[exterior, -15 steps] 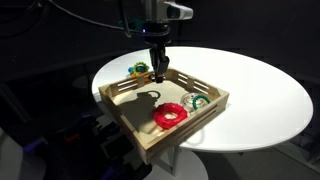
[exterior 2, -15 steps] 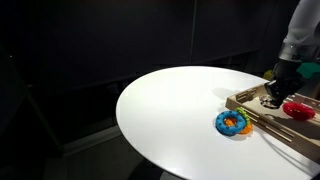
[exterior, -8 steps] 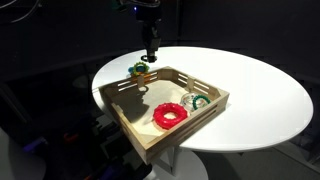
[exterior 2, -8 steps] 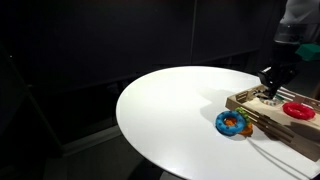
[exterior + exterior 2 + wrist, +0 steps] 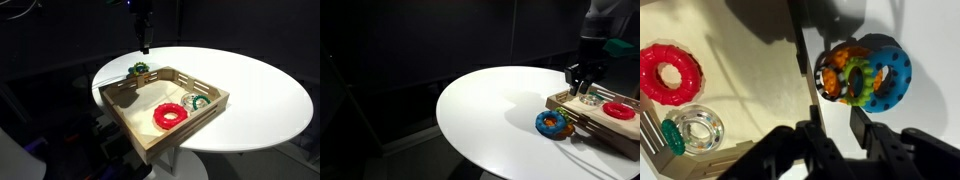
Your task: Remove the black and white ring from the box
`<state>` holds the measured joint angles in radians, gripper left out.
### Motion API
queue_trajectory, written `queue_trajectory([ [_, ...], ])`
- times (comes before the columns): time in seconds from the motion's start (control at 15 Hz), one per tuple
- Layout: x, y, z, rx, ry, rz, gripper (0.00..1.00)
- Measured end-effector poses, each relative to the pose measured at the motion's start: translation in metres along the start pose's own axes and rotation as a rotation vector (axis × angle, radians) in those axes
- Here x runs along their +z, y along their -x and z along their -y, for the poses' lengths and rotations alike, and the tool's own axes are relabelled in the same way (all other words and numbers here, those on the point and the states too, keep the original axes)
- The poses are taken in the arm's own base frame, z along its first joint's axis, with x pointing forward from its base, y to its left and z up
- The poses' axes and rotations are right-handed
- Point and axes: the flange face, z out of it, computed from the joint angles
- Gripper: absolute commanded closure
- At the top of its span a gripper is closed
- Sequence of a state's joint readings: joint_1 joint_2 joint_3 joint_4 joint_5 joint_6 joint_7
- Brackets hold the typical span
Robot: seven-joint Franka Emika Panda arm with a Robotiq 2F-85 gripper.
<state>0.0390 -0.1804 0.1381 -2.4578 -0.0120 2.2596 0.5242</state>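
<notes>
Showing the gripper [image 5: 144,47] hanging above the table [image 5: 260,90], just outside a far corner of the box [image 5: 185,130], with jaws standing apart and clasping nothing. Showing the black and white ring [image 5: 854,86] lying outside the box in the wrist view, resting on an orange piece with a green ring between it and a blue ring [image 5: 898,70], just beside the box wall. Showing, inside the box, a red ring [image 5: 688,72] lying flat, right beside a clear ring [image 5: 715,125] touching a green ring [image 5: 673,138] near one corner.
</notes>
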Motion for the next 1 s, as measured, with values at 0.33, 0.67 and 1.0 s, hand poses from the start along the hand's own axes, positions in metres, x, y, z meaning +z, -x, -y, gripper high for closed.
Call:
queue_trajectory([
  [0.33, 0.011, -0.001, 0.000, 0.002, 0.016, 0.036, 0.00],
  [0.67, 0.004, -0.007, -0.018, 0.038, 0.039, 0.089, 0.00],
  [1.0, -0.023, -0.012, -0.050, 0.017, 0.059, 0.128, 0.00],
])
